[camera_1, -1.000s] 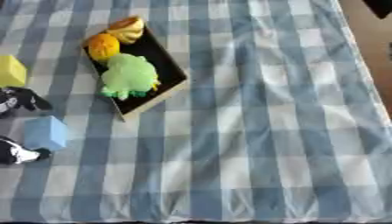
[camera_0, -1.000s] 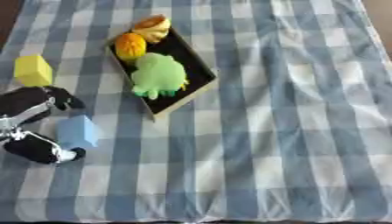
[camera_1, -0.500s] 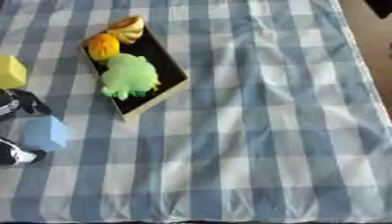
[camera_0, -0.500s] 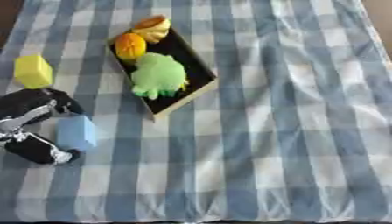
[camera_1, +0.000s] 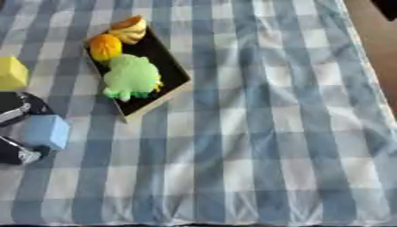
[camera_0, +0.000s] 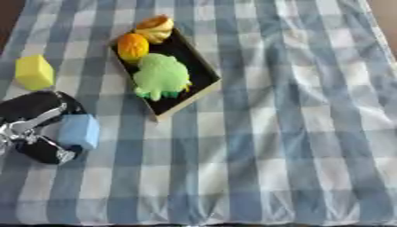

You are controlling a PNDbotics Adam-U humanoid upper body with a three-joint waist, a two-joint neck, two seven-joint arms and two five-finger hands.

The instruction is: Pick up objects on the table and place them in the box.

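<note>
The light blue block (camera_0: 79,131) lies near the left edge of the counter (camera_0: 294,133), which is covered in a blue-and-white checked cloth. The left robot hand (camera_0: 35,128) has its fingers curled round the block, one dark finger above it and another below. Over the last second the hand has closed in from a wider spread, and the block has stayed where it was on the cloth. That reads as a grasp just made, with the lift not yet begun.

Just beyond the hand, nearer the far left corner, a yellow block (camera_0: 34,72) sits untouched on the cloth. To the right of both, the black box (camera_0: 194,66) lies askew toward the far edge and already holds a green soft toy (camera_0: 161,76), an orange round thing (camera_0: 133,45) and a pale yellow piece (camera_0: 154,27) at its far end. A good part of the floor is left bare in the box. The right robot hand shows in neither view.
</note>
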